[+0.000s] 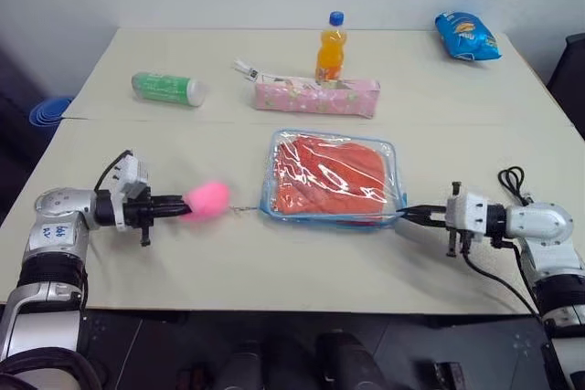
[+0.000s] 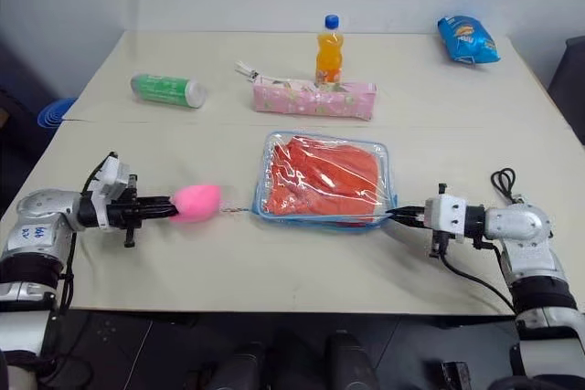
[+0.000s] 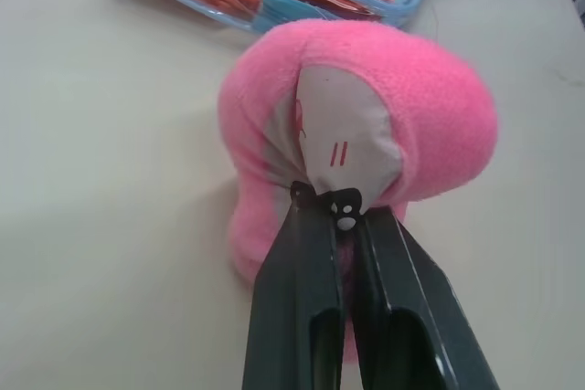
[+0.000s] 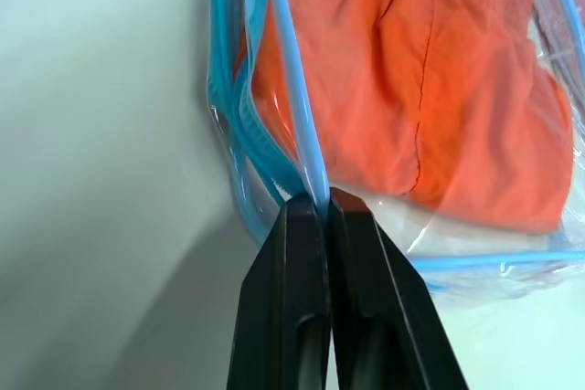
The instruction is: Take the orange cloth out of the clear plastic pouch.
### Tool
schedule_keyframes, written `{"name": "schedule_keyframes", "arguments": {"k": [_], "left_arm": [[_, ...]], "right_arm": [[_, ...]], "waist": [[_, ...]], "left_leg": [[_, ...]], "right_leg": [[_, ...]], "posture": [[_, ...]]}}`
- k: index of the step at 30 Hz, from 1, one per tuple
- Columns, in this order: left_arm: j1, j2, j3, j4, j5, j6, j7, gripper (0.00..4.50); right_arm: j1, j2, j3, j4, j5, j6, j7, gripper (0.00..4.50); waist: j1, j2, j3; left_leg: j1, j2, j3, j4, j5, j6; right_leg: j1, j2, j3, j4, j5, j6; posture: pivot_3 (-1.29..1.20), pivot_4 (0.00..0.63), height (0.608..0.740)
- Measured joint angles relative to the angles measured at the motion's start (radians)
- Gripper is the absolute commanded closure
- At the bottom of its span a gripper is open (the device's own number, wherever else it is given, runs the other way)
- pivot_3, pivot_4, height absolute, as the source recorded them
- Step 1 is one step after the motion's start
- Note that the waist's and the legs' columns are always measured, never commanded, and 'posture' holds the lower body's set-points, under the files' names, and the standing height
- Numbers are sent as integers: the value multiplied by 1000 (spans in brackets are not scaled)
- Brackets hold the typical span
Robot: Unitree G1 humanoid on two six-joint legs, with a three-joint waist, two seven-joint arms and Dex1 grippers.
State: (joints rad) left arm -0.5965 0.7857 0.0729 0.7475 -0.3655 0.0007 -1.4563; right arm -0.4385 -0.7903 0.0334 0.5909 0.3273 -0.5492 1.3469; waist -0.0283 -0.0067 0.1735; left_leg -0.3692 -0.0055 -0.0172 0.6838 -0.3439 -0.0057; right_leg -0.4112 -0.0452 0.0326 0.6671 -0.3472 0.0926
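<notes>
The clear plastic pouch (image 1: 331, 178) with light-blue trim lies flat at the table's middle. The orange cloth (image 1: 325, 177) is inside it, wrinkled and filling most of it. My right gripper (image 1: 404, 215) is shut on the pouch's blue edge at its near right corner (image 4: 306, 191). Left of the pouch, my left gripper (image 1: 186, 208) is shut on a small pink plush toy (image 1: 207, 199). A thin chain (image 1: 242, 210) runs from the toy to the pouch's left corner.
Behind the pouch lies a long pink floral pencil case (image 1: 315, 95) with an orange drink bottle (image 1: 331, 47) standing beyond it. A green bottle (image 1: 167, 89) lies at the back left, a blue snack bag (image 1: 467, 36) at the back right.
</notes>
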Motion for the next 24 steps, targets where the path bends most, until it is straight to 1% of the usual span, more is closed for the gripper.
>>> {"name": "schedule_keyframes", "arguments": {"k": [1, 2, 3, 5, 8, 9, 12, 13, 15, 16, 18, 20, 21, 22, 24], "left_arm": [[7, 1, 6, -22, -10, 56, 4, 3700], [18, 4, 8, -44, -19, 99, 7, 3332], [36, 5, 8, -83, -22, 135, 16, 3087], [61, 5, 8, -137, -22, 157, 36, 2464], [85, 14, 30, -197, -22, 161, 68, 1603], [93, 29, 39, -213, -23, 163, 67, 1256], [123, 98, 65, -292, -24, 170, 52, 395], [131, 116, 77, -318, -24, 159, 42, 46], [137, 132, 87, -386, -28, 123, 20, 46], [140, 131, 86, -422, -43, 132, 5, 46], [134, 115, 71, -514, -71, 142, -22, 46], [101, 47, 34, -565, -70, 117, -18, 46], [80, -2, -2, -584, -60, 91, -10, 46], [58, -60, -50, -585, -34, 57, 2, 46], [45, -118, -113, -570, 17, -3, 18, 46]], "right_arm": [[19, 0, -18, -32, 45, 75, 10, 3810], [32, -1, -35, -52, 70, 126, 16, 3441], [48, -5, -50, -79, 93, 171, 19, 3169], [83, -10, -75, -136, 123, 233, 23, 2494], [186, -39, -138, -271, 170, 319, 18, 1559], [222, -54, -163, -303, 178, 336, 15, 1192], [367, -96, -262, -419, 202, 387, -14, 223], [410, -98, -293, -453, 209, 401, -25, 0], [494, -97, -351, -545, 223, 438, -62, 0], [524, -94, -370, -584, 229, 450, -80, 0], [577, -60, -404, -693, 247, 476, -135, 0], [618, 1, -405, -779, 247, 491, -199, 0], [639, 39, -390, -826, 244, 496, -235, 0], [660, 78, -367, -876, 238, 501, -268, 0], [680, 108, -332, -944, 223, 507, -303, 0]], "waist": [[0, 0, 0], [0, 0, 0], [0, 0, 0], [0, 0, 0], [3, 0, 0], [3, 0, 0], [3, 0, 0], [4, 0, 0], [4, 0, 0], [5, 0, 0], [6, 0, 0], [13, 0, 0], [20, 0, 0], [26, 0, 0], [28, 0, 0]], "left_leg": [[0, 0, 0, 0, 0, 0], [0, 0, 0, 0, 0, 0], [0, 0, 0, 0, 0, 0], [0, 0, 0, 0, 0, 0], [-1, 0, -1, -1, 0, 0], [-1, 0, 0, -1, 0, 0], [-1, 0, 0, -2, -1, 1], [-1, 0, 0, -2, -1, 1], [0, 0, 0, -2, -2, 1], [-1, 0, 0, -2, -3, 3], [0, 0, -1, -2, -3, 4], [0, 0, -1, -2, -3, 4], [0, 0, 0, -1, -3, 4], [0, -1, 0, -1, -2, 2], [-1, -1, 1, -1, -2, 1]], "right_leg": [[0, 0, 0, 2, 0, 0], [0, 0, 0, 3, 0, 0], [0, -1, 0, 3, 0, 0], [-1, 0, 0, 2, 0, 0], [-2, 0, 0, 1, 0, 0], [-1, 0, 0, 1, 0, 0], [-1, 0, 0, -1, 0, 0], [0, 0, 0, -2, 0, 0], [1, 0, 1, -4, 0, 0], [1, -1, 1, -4, 0, 0], [2, 0, 0, -4, 0, 0], [2, 0, 0, -3, 0, 0], [2, 0, 1, -3, 0, 0], [2, 0, 1, -3, 0, 0], [1, 1, 2, -3, 0, 0]], "posture": [[0, 150, 740], [0, 150, 740], [0, 150, 740], [0, 150, 740], [0, 150, 740], [0, 150, 740], [0, 150, 740], [0, 150, 740], [0, 150, 740], [0, 150, 740], [0, 150, 740], [0, 150, 740], [0, 150, 740], [0, 150, 740], [0, 150, 740]]}}
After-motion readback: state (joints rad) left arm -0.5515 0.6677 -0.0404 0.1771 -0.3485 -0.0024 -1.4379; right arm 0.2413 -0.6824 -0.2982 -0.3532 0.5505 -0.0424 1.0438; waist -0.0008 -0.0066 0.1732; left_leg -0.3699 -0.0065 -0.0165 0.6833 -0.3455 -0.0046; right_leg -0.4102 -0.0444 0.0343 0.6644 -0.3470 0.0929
